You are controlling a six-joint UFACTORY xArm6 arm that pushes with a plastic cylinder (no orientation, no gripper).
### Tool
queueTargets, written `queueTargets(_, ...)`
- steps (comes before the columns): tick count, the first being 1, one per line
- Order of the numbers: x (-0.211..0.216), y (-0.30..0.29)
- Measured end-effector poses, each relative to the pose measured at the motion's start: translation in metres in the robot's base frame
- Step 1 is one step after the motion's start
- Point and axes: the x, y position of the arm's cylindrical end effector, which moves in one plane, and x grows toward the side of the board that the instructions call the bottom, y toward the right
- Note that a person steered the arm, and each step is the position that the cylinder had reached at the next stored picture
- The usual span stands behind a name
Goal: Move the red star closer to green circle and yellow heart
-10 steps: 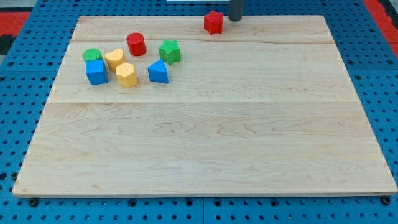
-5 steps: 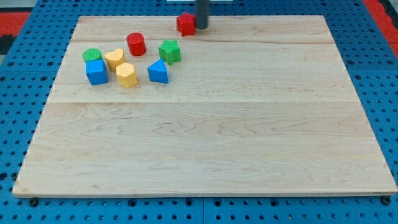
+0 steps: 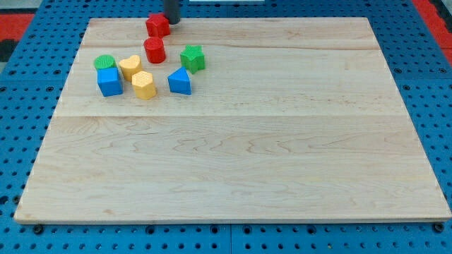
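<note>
Sliding leftward along the view's top edge, the red star (image 3: 157, 25) is now sitting just above the red cylinder (image 3: 155, 50), with my tip (image 3: 171, 22) pressing against its right side. Nothing is gripping it, since my rod is only pushing, and the green circle (image 3: 104, 62) and yellow heart (image 3: 130, 66) are lying lower left of the star.

Red star (image 3: 157, 25) pushed left; my tip (image 3: 171, 21) followed
</note>
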Motion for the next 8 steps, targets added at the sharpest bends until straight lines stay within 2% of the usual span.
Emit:
queueTargets(1,0.012,-0.018)
queueTargets(2,0.016,0.015)
queueTargets(4,0.021,-0.048)
queueTargets(5,0.055,-0.052)
queueTargets(6,0.065,-0.055)
queueTargets(7,0.030,-0.050)
queueTargets(8,0.016,-0.068)
